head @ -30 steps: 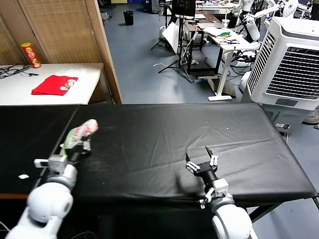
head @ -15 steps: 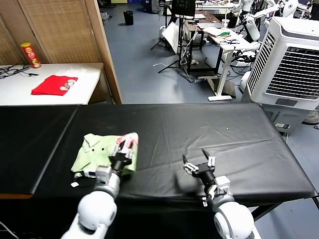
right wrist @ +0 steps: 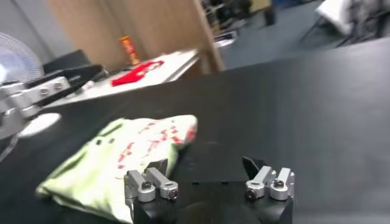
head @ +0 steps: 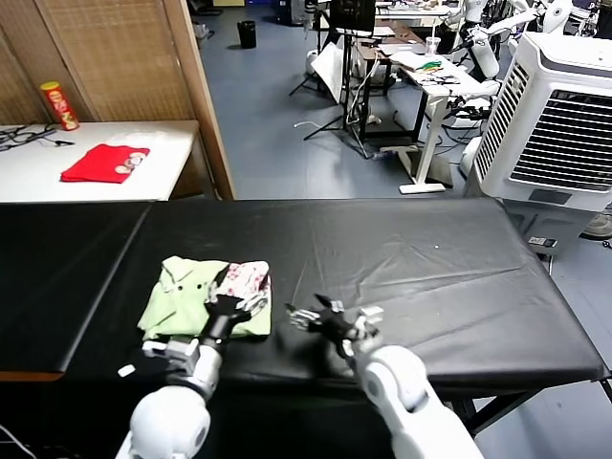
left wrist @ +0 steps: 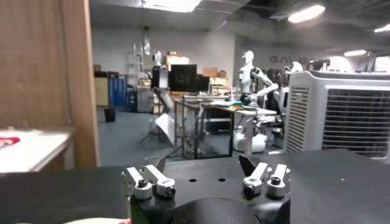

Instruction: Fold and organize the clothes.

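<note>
**Operator:** What do I have in front of me, biggest item first?

**Guide:** You face a long table covered in black cloth [head: 411,277]. It fills the width of the head view. Beyond its far left corner you see a white side table [head: 96,177] carrying a small folded red garment [head: 103,163] and a red and yellow can [head: 59,105]. A large white air cooler [head: 559,115] stands past the right end.

**Operator:** Where is the shirt?

**Guide:** You find the pale green shirt [head: 196,304] lying on the black cloth, left of centre and near the front edge. It is folded into a compact bundle. Its collar and buttons show at the far left corner, and the red-and-white printed patch [head: 244,280] faces up on its right part. In the right wrist view you see the same bundle [right wrist: 116,161] lying flat, patch uppermost.

**Operator:** Left gripper?

**Guide:** Your left gripper [head: 228,308] sits over the near right part of the shirt, just below the patch. Its fingers stand wide apart, as the left wrist view [left wrist: 204,176] confirms, and nothing is between them. The fingertips do not touch the cloth.

**Operator:** Right gripper?

**Guide:** Your right gripper [head: 325,316] is low over the black cloth, just beside the shirt's right edge and pointing toward it. Its fingers are spread wide [right wrist: 207,170] and hold nothing.
</note>
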You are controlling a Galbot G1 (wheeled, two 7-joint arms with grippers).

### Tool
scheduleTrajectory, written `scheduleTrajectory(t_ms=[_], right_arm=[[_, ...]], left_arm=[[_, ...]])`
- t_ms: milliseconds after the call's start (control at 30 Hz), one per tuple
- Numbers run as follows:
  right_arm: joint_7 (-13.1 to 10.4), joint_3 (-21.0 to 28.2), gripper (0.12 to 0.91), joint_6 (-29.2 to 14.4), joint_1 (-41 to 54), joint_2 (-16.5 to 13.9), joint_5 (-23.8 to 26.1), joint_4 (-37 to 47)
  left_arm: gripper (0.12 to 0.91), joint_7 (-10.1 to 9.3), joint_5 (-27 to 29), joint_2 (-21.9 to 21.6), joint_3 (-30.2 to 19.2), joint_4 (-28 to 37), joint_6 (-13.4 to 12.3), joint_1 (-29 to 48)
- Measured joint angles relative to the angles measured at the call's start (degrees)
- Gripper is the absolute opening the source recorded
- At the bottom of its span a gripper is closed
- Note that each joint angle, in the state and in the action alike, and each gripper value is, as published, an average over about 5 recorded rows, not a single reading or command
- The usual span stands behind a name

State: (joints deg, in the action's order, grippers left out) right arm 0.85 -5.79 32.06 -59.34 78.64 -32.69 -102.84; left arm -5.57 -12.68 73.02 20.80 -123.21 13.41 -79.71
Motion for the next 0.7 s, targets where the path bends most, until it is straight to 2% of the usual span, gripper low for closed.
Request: scheduleTrajectory(t_ms=[200, 300, 467, 567, 633, 700], right_arm=[[0.19, 4.04, 0.775, 0.59, 4.59, 2.27, -1.77, 5.94], [0.74, 5.17, 0.666, 0.57, 4.91, 2.64, -1.87, 6.93], [0.76, 5.74, 0.385, 0.38, 4.67, 2.95, -1.75, 7.40], [-0.91, 5.03, 0.222, 0.38, 3.59, 2.64, -1.27, 6.37], [-2.61, 4.17, 0.154, 0.83, 2.32, 2.16, -0.93, 4.79], [-4.28, 2.98, 0.137, 1.59, 0.47, 1.45, -0.89, 2.52]], left_arm=[[0.798, -0.70, 1.30, 0.36, 2.98, -1.54, -1.33, -3.38], [0.798, -0.75, 1.62, 0.68, 4.03, -1.93, -1.72, -4.67], [0.798, -1.12, 1.78, 0.76, 5.36, -2.41, -2.25, -6.21], [0.798, -1.56, 1.71, 0.54, 6.05, -2.57, -2.51, -6.89], [0.798, -2.05, 1.65, 0.36, 6.37, -2.59, -2.64, -7.23], [0.798, -2.62, 1.61, 0.15, 6.56, -2.52, -2.79, -7.46]])
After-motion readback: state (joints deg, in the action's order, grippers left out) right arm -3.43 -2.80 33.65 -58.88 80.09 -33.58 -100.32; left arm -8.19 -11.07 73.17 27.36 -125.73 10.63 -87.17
